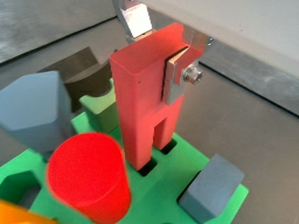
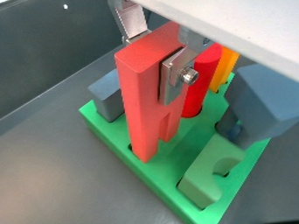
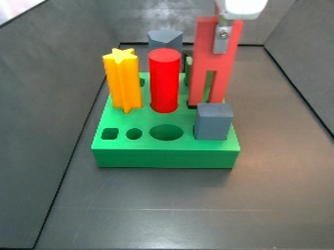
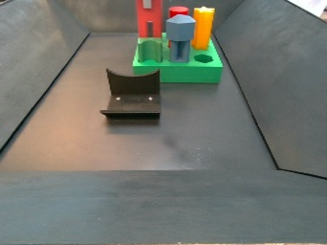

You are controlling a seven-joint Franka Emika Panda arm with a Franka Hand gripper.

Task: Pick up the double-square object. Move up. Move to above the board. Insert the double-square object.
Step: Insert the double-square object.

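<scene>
On the dark floor, the gripper (image 1: pixel 158 54) grasps the double-square object (image 1: pixel 149 96), whose foot below is entering the board (image 1: pixel 176 175); letting go remains.

The double-square object (image 1: pixel 142 96) is matt salmon-red plastic with smooth faces. The board (image 3: pixel 167 148) is bright green, smooth, matt plastic. At the object's upper end, the hand (image 1: pixel 163 54) has bare silver metal fingers (image 1: pixel 177 70).
</scene>
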